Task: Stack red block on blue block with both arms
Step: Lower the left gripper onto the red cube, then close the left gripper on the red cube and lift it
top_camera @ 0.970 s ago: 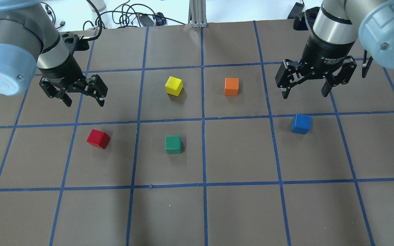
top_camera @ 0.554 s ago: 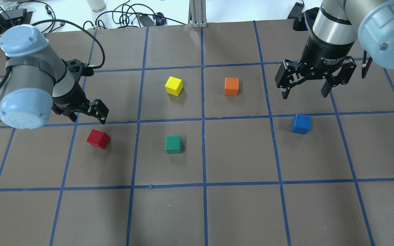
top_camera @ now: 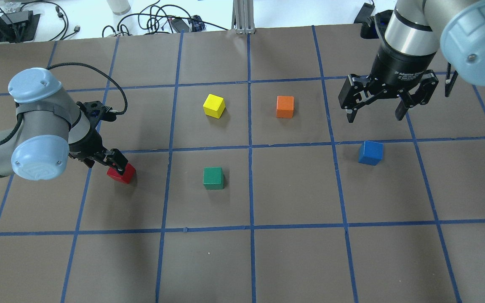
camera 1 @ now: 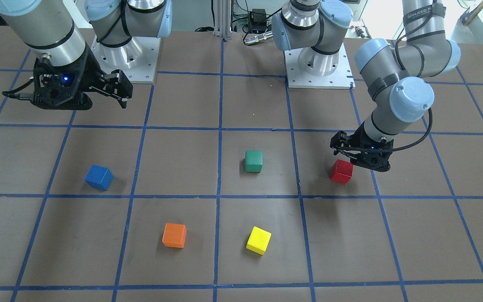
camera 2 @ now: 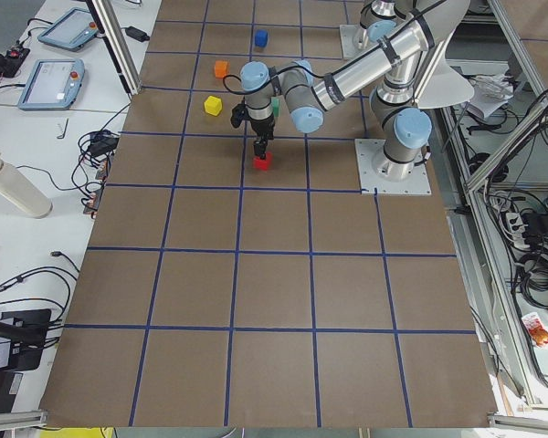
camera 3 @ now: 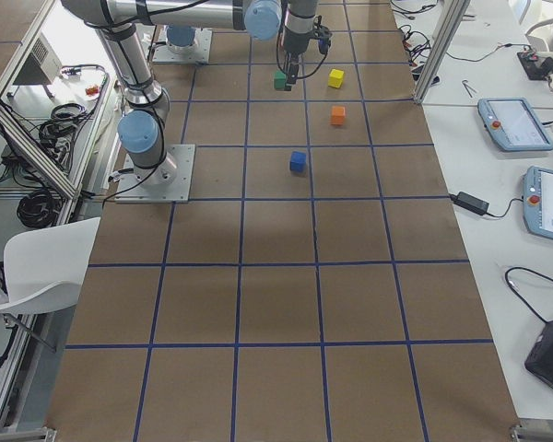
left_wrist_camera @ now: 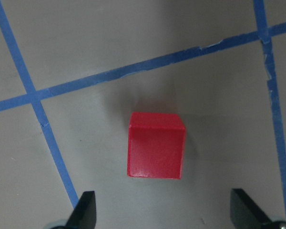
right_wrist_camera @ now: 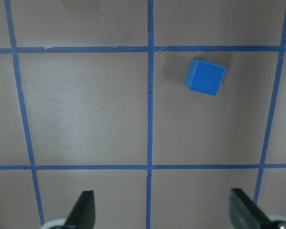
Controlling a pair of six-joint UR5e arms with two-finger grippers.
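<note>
The red block (top_camera: 122,175) sits on the brown gridded table at the left; it also shows in the front view (camera 1: 342,171). My left gripper (top_camera: 103,163) is low over it and open. In the left wrist view the red block (left_wrist_camera: 156,151) lies between the lines of the two spread fingertips (left_wrist_camera: 84,211), just ahead of them and untouched. The blue block (top_camera: 370,152) sits at the right, alone in its square. My right gripper (top_camera: 375,115) hangs open and empty above the table, just beyond the blue block (right_wrist_camera: 205,77).
A green block (top_camera: 213,178) lies right of the red one. A yellow block (top_camera: 214,105) and an orange block (top_camera: 285,107) lie farther back in the middle. Cables (top_camera: 158,21) run along the table's far edge.
My left arm has swung down and forward, bringing its open gripper from high behind the red block to low over it. The right arm and all blocks have stayed put.
</note>
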